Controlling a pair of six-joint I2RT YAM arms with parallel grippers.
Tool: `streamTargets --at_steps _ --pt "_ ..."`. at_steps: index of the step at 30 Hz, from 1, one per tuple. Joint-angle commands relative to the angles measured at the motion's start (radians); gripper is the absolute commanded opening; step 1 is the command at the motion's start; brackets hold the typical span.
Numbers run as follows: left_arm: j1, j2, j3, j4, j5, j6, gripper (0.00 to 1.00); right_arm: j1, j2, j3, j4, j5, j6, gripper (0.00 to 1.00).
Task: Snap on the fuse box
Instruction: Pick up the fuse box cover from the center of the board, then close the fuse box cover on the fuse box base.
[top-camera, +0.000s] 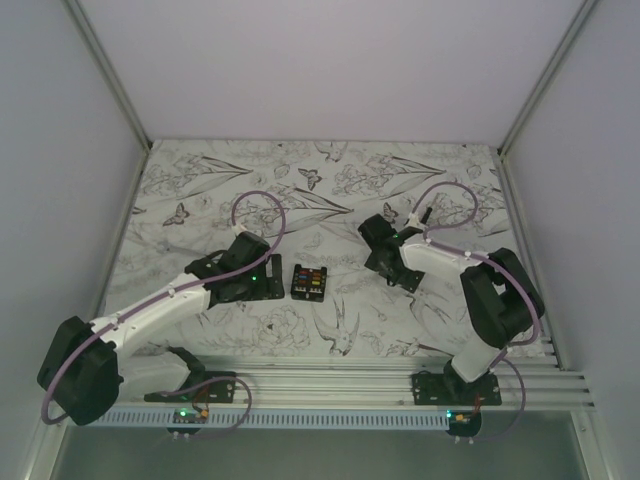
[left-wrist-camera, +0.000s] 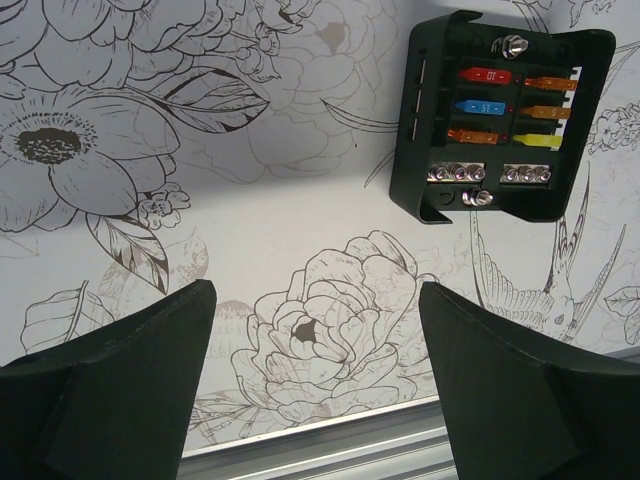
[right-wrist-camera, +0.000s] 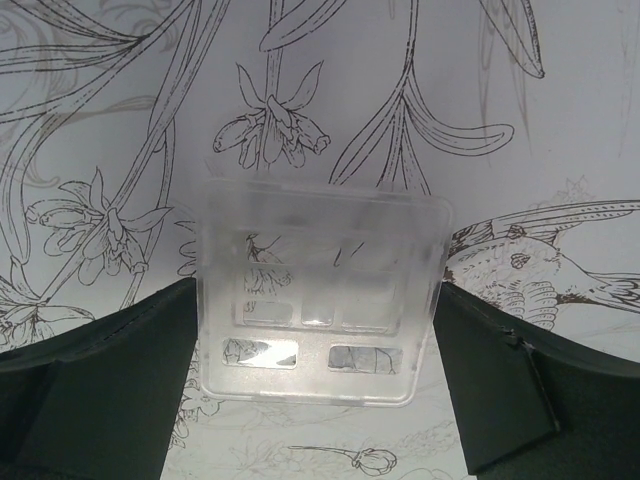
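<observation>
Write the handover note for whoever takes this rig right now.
Left end effector: open, empty, beside the fuse box.
Right end effector: open, fingers on either side of the clear cover, which lies flat on the table.
Done: nothing snapped on; the fuse box is uncovered.
Left: grip the clear cover, carry it over, press it onto the fuse box.

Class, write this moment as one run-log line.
fuse box: uncovered | clear cover: between open right claw | left claw: open, empty
</observation>
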Motion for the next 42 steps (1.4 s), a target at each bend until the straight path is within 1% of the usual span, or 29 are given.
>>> streamTargets --at_steps 1,8,11,16,17,18,21,26,29,35,42 --pt "-0.004 -0.012 -0.014 -0.001 -0.021 0.011 0.86 -0.007 0.012 0.03 0.026 -0.002 -0.038 0.98" --pt "-0.002 -0.002 -0.017 0.012 -0.015 0.006 0.87 0.024 -0.016 0.069 0.026 -0.044 -0.118 0.85" --pt "0.018 0.019 -0.018 0.022 0.002 -0.002 0.84 0.055 -0.017 0.109 0.015 -0.069 -0.159 0.82" --pt "0.075 0.082 -0.006 0.032 0.046 -0.023 0.76 0.142 0.009 0.216 -0.009 -0.101 -0.22 0.8" --pt "0.084 0.085 0.001 0.033 0.057 -0.028 0.75 0.16 0.017 0.237 -0.014 -0.103 -0.228 0.8" --pt "0.095 0.128 0.007 0.035 0.068 -0.032 0.74 0.18 0.027 0.261 -0.018 -0.105 -0.237 0.8" --pt "0.121 0.181 0.027 0.048 0.1 -0.053 0.71 0.225 0.057 0.319 -0.031 -0.105 -0.254 0.79" --pt "0.128 0.272 0.076 0.072 0.119 -0.071 0.67 0.265 0.07 0.351 -0.007 -0.126 -0.28 0.8" --pt "0.129 0.319 0.101 0.083 0.122 -0.08 0.66 0.282 0.072 0.357 0.007 -0.139 -0.291 0.8" --pt "0.118 0.391 0.113 0.123 0.179 -0.103 0.64 0.306 0.077 0.364 0.016 -0.147 -0.309 0.8" --pt "0.103 0.405 0.092 0.166 0.215 -0.129 0.66 0.337 0.114 0.417 0.007 -0.164 -0.346 0.8"
